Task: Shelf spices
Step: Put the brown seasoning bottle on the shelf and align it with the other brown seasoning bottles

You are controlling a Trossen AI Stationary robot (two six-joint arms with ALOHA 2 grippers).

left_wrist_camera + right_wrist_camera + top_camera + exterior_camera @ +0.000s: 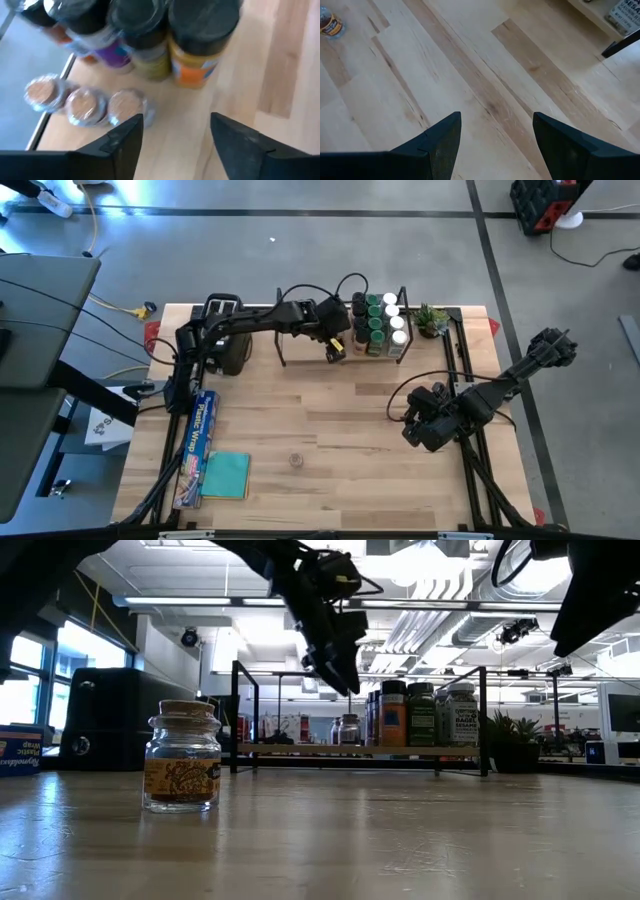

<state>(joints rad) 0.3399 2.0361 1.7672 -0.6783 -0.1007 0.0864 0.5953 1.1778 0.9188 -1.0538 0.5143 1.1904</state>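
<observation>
The shelf (300, 750) stands at the table's far middle, with several spices (378, 325) upright in rows on its right half. In the left wrist view these are dark-lidded jars (197, 30) and three small cork-topped jars (85, 102). My left gripper (335, 350) (175, 120) hovers open just above the shelf board, beside these jars, with nothing between its fingers. One cork-topped glass jar (182, 760) (296, 460) stands alone on the near middle of the table. My right gripper (420, 430) (496, 117) hangs open over bare table at the right.
A black toaster (232, 350) stands left of the shelf and a small potted plant (432, 320) right of it. A plastic wrap box (200, 435) and a teal cloth (225, 475) lie at the near left. Bare wood spreads between the lone jar and the shelf.
</observation>
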